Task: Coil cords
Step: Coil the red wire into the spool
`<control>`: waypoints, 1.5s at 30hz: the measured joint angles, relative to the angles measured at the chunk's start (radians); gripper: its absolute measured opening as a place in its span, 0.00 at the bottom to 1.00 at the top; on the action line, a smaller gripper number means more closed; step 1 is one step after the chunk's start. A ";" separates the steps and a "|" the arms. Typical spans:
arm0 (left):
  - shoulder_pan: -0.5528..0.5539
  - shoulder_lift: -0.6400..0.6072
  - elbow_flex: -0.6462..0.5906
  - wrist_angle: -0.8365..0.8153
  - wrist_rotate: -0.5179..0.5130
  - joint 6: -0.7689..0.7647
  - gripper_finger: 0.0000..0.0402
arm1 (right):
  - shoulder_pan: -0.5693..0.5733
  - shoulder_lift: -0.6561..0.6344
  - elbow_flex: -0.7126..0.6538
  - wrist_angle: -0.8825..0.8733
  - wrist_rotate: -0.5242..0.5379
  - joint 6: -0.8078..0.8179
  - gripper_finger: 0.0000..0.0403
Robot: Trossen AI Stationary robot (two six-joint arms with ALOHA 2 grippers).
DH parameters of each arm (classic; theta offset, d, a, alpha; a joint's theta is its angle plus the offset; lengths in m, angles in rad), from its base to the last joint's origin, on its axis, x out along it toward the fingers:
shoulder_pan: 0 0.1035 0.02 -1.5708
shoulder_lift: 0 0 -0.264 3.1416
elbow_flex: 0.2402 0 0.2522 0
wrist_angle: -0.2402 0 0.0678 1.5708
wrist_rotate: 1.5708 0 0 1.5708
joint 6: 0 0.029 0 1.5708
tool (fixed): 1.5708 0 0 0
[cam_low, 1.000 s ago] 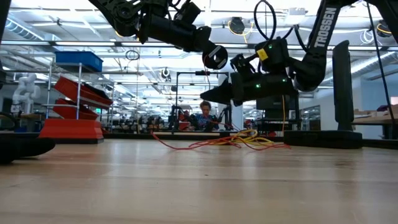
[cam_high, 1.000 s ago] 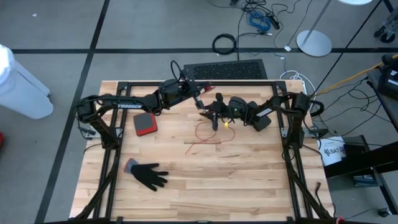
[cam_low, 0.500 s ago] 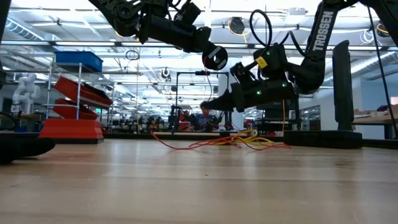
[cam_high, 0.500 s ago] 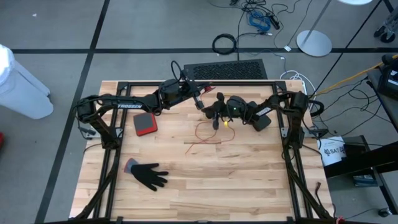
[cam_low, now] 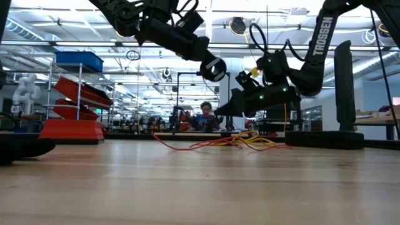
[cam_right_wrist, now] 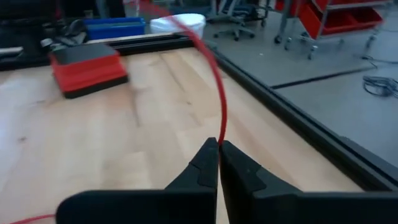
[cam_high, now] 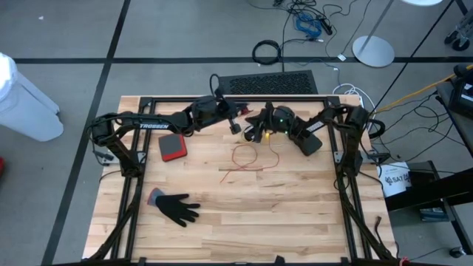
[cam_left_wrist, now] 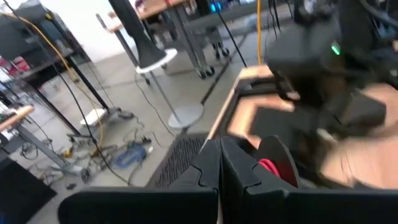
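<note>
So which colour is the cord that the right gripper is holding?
Red, seen best in the right wrist view: the cord rises from the shut right gripper.

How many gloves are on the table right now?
1. The black glove lies flat near the table's front-left corner, clear of both arms. None other shows, though the arms could hide something small.

Grey floor (cam_high: pixel 66 44) with dark lines, round white stand base (cam_high: pixel 372 50)

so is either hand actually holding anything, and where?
Right hand is shut on the thin red-orange cord, pinched at the fingertips along its length. Left hand is shut; a red strand shows beside it, hold unclear.
</note>
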 joint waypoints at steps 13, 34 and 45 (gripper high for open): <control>0.015 0.000 0.000 -0.214 0.004 0.058 0.00 | -0.043 -0.043 0.000 -0.023 -0.028 0.054 0.00; 0.032 0.025 -0.005 -0.254 -0.154 0.115 0.00 | 0.112 -0.253 0.000 -0.176 -0.056 0.002 0.00; 0.026 0.092 -0.010 -0.191 -0.115 0.079 0.00 | 0.177 -0.259 0.000 -0.150 -0.056 -0.014 0.00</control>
